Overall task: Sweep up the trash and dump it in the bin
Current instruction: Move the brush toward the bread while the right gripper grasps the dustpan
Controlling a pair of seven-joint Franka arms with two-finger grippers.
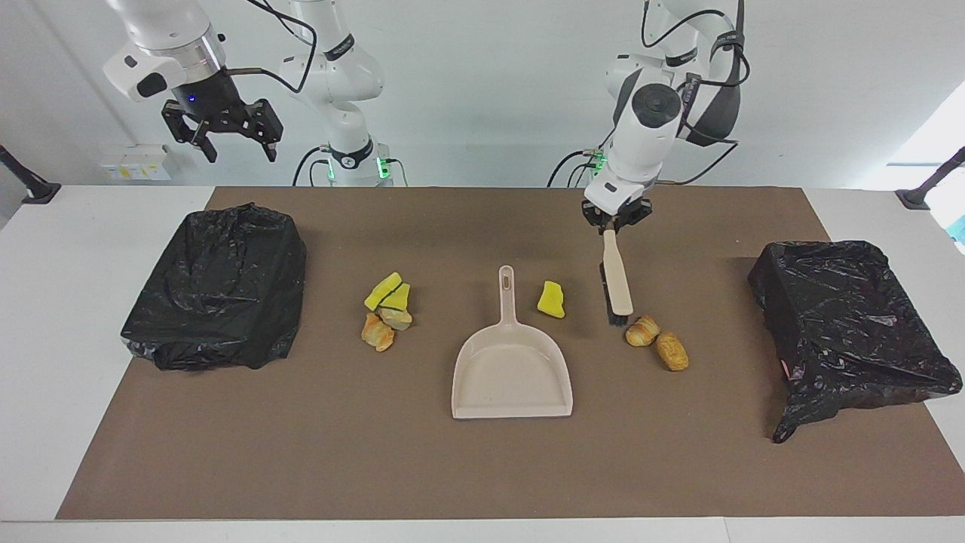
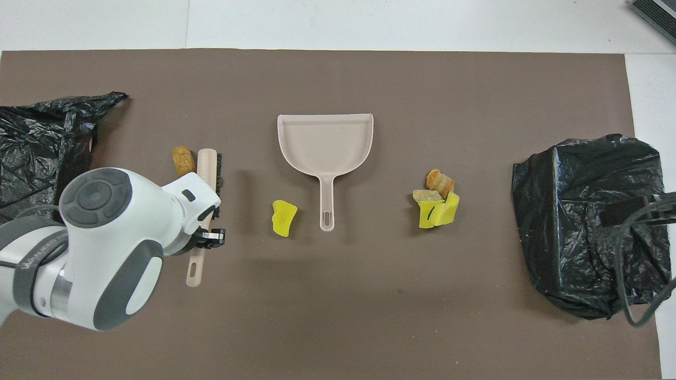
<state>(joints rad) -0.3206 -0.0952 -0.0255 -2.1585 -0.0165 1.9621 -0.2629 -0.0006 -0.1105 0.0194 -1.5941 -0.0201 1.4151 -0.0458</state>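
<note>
My left gripper [image 1: 617, 223] is shut on the handle of a beige brush [image 1: 619, 285] with black bristles. The brush head hangs well above the table, near two tan-brown bread lumps [image 1: 655, 340], its bristles turned toward the dustpan. From overhead the brush [image 2: 207, 168] and arm hide one lump; the other lump [image 2: 183, 160] shows. A yellow sponge piece [image 1: 552, 299] lies beside the handle of the beige dustpan [image 1: 511, 373]. More trash [image 1: 387, 310], sponge wedges and bread, is piled toward the right arm's end. My right gripper [image 1: 222, 138] waits open, high over the bin [image 1: 219, 286] at its end.
A second bin lined with a black bag [image 1: 848, 320] stands at the left arm's end of the brown mat [image 1: 482, 467]. The dustpan [image 2: 325, 141] lies flat mid-mat, its handle pointing toward the robots.
</note>
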